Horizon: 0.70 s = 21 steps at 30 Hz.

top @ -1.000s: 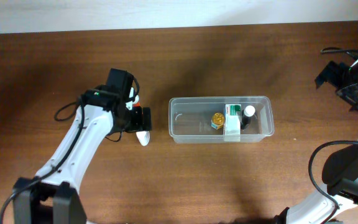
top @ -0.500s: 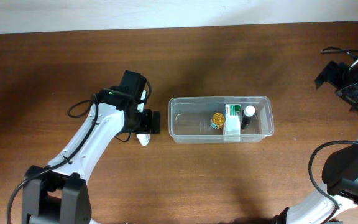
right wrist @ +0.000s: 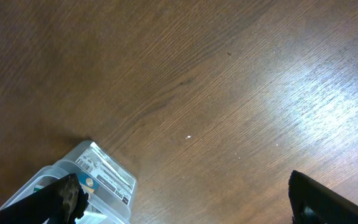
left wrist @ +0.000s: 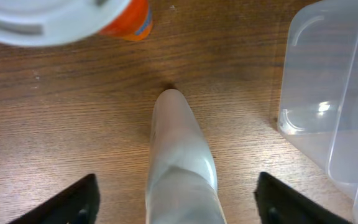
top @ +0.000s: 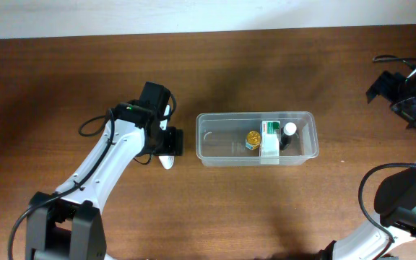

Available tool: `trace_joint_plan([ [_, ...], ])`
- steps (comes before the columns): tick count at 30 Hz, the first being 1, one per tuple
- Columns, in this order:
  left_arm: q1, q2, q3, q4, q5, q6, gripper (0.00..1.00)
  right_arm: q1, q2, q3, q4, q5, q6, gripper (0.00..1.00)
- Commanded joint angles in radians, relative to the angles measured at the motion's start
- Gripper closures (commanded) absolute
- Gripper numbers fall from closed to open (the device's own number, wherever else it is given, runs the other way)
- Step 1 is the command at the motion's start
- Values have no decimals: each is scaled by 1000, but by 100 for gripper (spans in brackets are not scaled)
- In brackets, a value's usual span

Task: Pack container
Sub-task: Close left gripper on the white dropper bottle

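Left claw (left wrist: 176,186) stood open astride a white tube (left wrist: 178,137), holding nothing; probably the pick-up; next: close, lift toward the container (top: 219,141) at three o'clock.

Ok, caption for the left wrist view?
Left gripper open around a white tube lying on the wooden table, clear container beside it, orange white-capped bottle beyond.
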Motion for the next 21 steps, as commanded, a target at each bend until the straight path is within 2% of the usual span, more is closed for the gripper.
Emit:
trace_joint_plan([
  [1, -2, 11, 14, 0, -37, 15, 24, 0, 6, -7, 3, -1, 1, 2],
  [3, -2, 11, 14, 3, -39, 40, 24, 0, 6, -7, 3, -1, 1, 2],
  [7, -2, 11, 14, 11, -42, 40, 37, 0, 6, -7, 3, -1, 1, 2],
  [13, -2, 11, 14, 14, -41, 40, 41, 0, 6, -7, 3, -1, 1, 2],
  [16, -2, 11, 14, 13, -40, 39, 51, 0, 6, -7, 3, -1, 1, 2],
  [21, -2, 11, 14, -2, -38, 40, 60, 0, 6, -7, 3, -1, 1, 2],
])
